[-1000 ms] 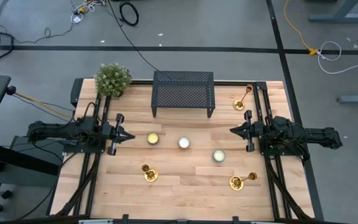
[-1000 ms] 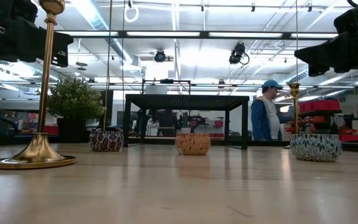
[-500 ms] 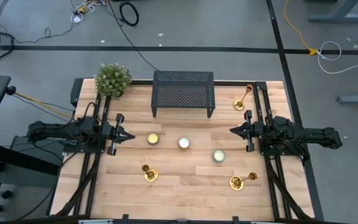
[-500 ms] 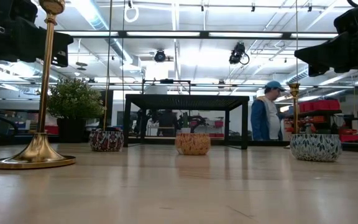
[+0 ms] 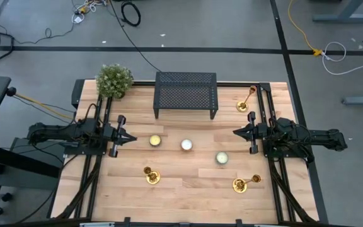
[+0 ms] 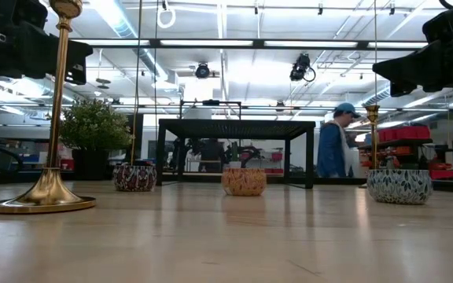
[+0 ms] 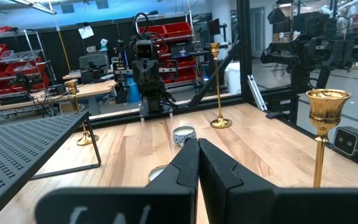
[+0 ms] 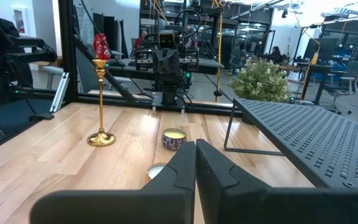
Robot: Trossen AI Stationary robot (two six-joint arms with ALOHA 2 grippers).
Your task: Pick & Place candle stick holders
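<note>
Three gold candle stick holders stand upright on their round bases on the wooden table: one near left (image 5: 151, 175), one near right (image 5: 241, 183), one far right (image 5: 246, 101). The near-left one looms large in the low view (image 6: 51, 110) and shows in both wrist views (image 7: 325, 124) (image 8: 101, 102). My left gripper (image 5: 132, 137) hovers shut and empty at the table's left, pointing right. My right gripper (image 5: 235, 132) hovers shut and empty at the right, pointing left. Both shut finger pairs show in their wrist views (image 7: 197, 158) (image 8: 195, 158).
Three small candle bowls (image 5: 154, 140) (image 5: 186, 145) (image 5: 222, 157) sit in a row between the grippers. A black mesh riser (image 5: 186, 93) stands at the far middle, and a potted plant (image 5: 114, 80) at the far left. A person (image 6: 335, 149) stands in the room beyond the table.
</note>
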